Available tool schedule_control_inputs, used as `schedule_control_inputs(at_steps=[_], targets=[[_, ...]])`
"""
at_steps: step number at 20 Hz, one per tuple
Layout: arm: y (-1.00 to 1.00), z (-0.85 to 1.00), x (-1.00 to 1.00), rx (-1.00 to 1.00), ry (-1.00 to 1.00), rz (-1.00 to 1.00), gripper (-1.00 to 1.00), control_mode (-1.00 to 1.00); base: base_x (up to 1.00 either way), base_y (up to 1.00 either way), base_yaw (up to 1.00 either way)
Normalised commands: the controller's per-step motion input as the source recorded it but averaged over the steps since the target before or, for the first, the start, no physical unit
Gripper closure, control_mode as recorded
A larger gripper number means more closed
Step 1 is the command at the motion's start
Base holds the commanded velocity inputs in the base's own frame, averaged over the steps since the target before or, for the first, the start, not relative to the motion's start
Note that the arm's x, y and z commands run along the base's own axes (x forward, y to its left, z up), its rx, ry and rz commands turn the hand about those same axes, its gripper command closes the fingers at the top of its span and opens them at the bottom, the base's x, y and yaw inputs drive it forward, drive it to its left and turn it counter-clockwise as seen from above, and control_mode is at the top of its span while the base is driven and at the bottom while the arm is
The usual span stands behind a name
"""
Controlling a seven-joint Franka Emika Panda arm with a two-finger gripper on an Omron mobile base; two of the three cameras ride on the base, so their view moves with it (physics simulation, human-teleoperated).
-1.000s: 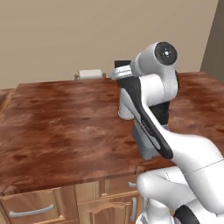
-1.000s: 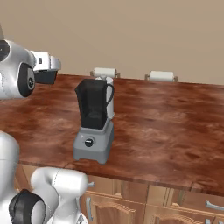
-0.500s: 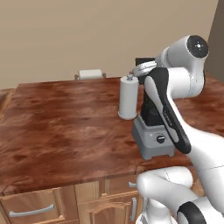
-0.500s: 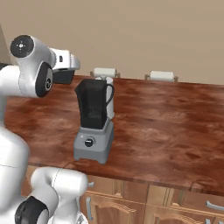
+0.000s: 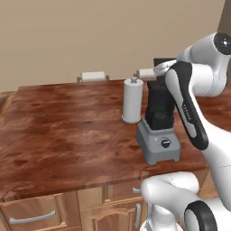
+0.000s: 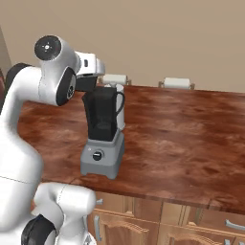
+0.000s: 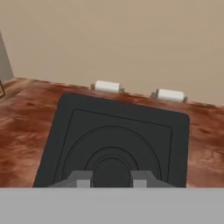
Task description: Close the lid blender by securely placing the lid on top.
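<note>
In the left base view the robot's forearm is crossing in front of the blender [image 5: 158, 131], hiding the right side of its black jar and the rim, so whether anything is touching that rim cannot be determined there. The white cylinder [image 5: 132, 100] is standing just to the left of the jar, with two white fixtures [image 5: 92, 76] sitting along the back edge of the counter [image 5: 67, 131]. In the right base view the hand is covering the jar's top left corner, and the lid [image 6: 86, 83] is showing as no more than a dark block under the white wrist, just above the rim.

In the hand view the lid [image 7: 113, 142] is lying between the two grey fingertips [image 7: 81, 178], which are pressing in on a round boss at its centre; the claw is grasping the lid. The jar below is entirely concealed by the plate.

Compared with half a second ago, the arm has swung further toward the blender, and the hand is now hovering at the jar's mouth rather than off to its side. The blender and cylinder are standing where they were.

The lid is presenting as a flat black square with rounded corners, carrying an inset square border and concentric raised rings. The blender is showing a grey boxy base with a round black knob.
</note>
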Motion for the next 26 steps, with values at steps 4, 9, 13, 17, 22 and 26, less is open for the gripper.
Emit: schedule_control_inputs(at_steps=[4, 9, 13, 17, 22, 26], targets=[[-0.15, 0.17, 0.17, 0.0, 0.24, 0.0, 1.0, -1.0, 0.0, 0.0, 0.0], [-0.05, 0.0, 0.36, 0.0, 0.35, 0.0, 1.0, -1.0, 0.0, 0.0, 0.0], [-0.11, -0.01, 0.23, 0.0, 0.25, 0.0, 1.0, -1.0, 0.0, 0.0, 0.0], [-0.24, -0.02, 0.03, 0.0, 0.13, 0.0, 1.0, -1.0, 0.0, 0.0, 0.0], [-0.12, -0.24, -0.01, 0.0, 0.08, 0.0, 1.0, -1.0, 0.0, 0.0, 0.0], [0.0, -0.38, -0.04, 0.0, 0.05, 0.0, 1.0, -1.0, 0.0, 0.0, 0.0]])
